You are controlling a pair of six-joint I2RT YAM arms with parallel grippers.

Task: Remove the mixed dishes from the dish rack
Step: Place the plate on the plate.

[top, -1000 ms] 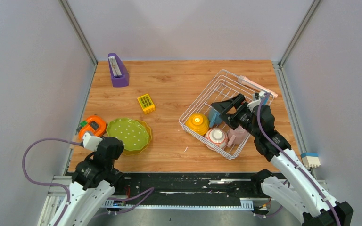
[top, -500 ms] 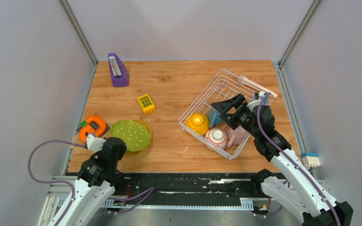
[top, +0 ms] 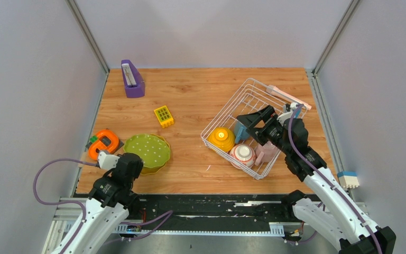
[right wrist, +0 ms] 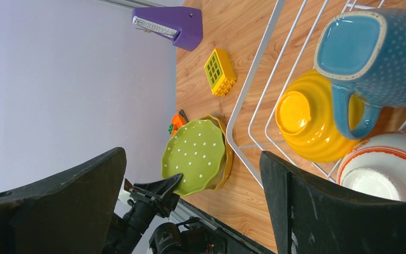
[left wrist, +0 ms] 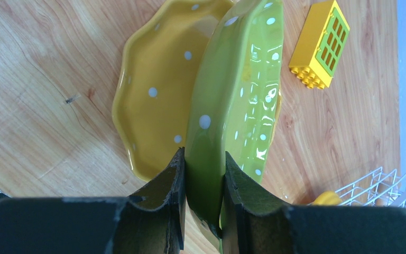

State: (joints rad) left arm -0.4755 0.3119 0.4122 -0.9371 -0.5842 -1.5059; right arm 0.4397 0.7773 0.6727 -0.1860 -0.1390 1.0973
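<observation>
**Two arms, a rack of dishes, two plates outside it**

Six dishes showed: two plates, two mugs, one bowl, one cup. The white wire rack [top: 246,100] sat right of centre and held four of them: a yellow bowl [top: 222,137], a blue mug [top: 240,132], a red-rimmed cup [top: 243,154] and a pink mug [top: 267,153]. The right gripper [top: 255,127] hung over the rack, fingers spread wide, holding nothing.

On the table at the left, the left gripper [left wrist: 203,159] pinched the rim of the green dotted plate [left wrist: 238,100], which was raised above the yellow plate [left wrist: 153,84].

Only the overhead view showed the pink mug. Only the left wrist view showed the yellow plate's face; from above only its edge peeked out.
</observation>
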